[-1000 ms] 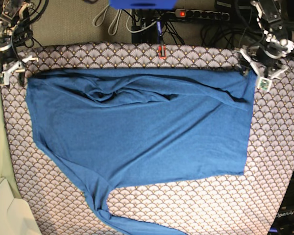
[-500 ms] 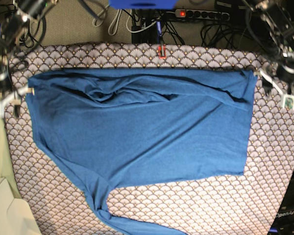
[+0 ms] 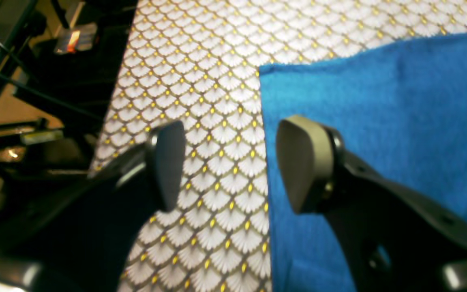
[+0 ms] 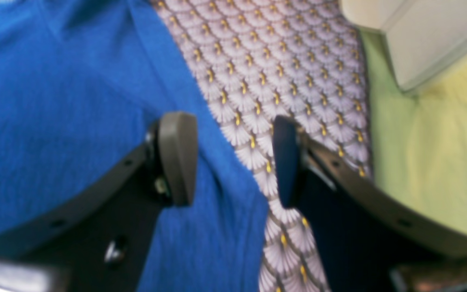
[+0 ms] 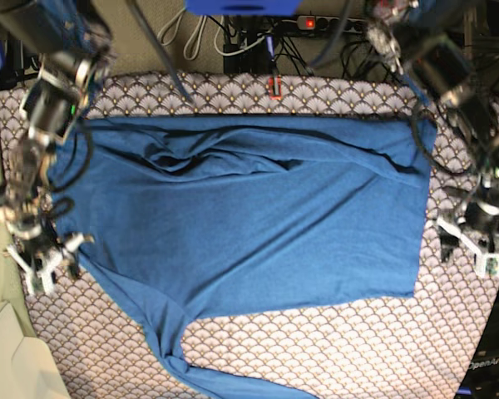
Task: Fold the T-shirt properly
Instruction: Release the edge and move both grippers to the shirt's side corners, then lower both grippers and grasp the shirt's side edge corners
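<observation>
Spanning most of the table cloth (image 5: 333, 349), the T-shirt (image 5: 241, 224) lies spread, one sleeve trailing to the near edge. Left gripper (image 3: 229, 166) and right gripper (image 4: 233, 158) straddle its opposite side hems, fingers released, grasping nothing.

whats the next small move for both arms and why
Probably lower both open grippers onto the shirt edges. The left gripper straddles the side hem, one finger over the cloth, one over blue; the right gripper straddles the opposite edge. Neither holds anything yet.
</observation>
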Robot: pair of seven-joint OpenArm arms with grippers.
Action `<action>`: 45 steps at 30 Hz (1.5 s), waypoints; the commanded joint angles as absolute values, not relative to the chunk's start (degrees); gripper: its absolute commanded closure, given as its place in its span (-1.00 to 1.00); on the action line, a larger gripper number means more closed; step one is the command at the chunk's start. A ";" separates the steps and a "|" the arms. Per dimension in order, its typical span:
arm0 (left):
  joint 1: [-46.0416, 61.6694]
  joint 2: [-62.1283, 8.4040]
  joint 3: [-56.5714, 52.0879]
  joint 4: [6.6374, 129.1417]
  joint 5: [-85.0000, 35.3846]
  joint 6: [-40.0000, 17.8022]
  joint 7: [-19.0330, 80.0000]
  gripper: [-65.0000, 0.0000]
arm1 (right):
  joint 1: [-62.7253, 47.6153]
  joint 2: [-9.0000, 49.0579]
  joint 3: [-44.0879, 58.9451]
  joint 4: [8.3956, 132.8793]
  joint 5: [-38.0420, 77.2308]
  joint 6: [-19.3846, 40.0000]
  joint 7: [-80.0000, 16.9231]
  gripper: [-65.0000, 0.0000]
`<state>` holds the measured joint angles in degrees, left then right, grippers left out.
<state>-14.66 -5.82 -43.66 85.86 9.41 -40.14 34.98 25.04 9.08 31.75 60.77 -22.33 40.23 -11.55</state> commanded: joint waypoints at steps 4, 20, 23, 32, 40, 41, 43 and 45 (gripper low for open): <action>-20.70 -7.69 -43.56 78.37 8.75 -40.00 29.49 -0.46 | 35.12 10.68 31.69 50.42 -24.04 40.00 -10.07 0.04; -35.91 -12.53 -43.56 39.43 16.66 -35.82 6.90 -0.63 | 45.85 14.11 24.66 22.64 -24.22 40.00 8.48 0.04; -38.64 -13.23 -43.56 33.45 16.75 -35.65 3.12 -0.63 | 45.67 15.34 24.75 20.97 -24.04 35.65 9.98 0.04; -43.12 -13.58 -43.47 20.35 16.75 -26.07 -6.02 -0.63 | 42.59 17.27 24.75 19.74 -23.96 29.05 11.38 0.04; -44.00 -14.64 -43.56 14.99 16.75 -24.57 -7.96 -0.63 | 38.73 17.89 24.84 19.82 -23.96 29.23 11.47 0.04; -43.91 -14.73 -43.56 14.37 16.75 -23.43 -8.13 -0.63 | 38.64 17.98 24.84 19.82 -23.96 29.23 11.47 0.04; -43.74 -14.73 -43.56 13.14 16.75 -21.32 -8.13 -0.63 | 38.46 18.07 24.84 19.82 -23.96 29.23 11.47 0.04; -43.12 -14.81 -43.56 12.26 16.75 -20.97 -8.13 -0.63 | 38.46 18.07 24.84 19.82 -23.96 29.23 11.47 0.04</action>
<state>-41.08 -14.24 -43.66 11.44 17.39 -20.73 -6.48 36.56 17.32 24.73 18.90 -24.67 29.06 9.74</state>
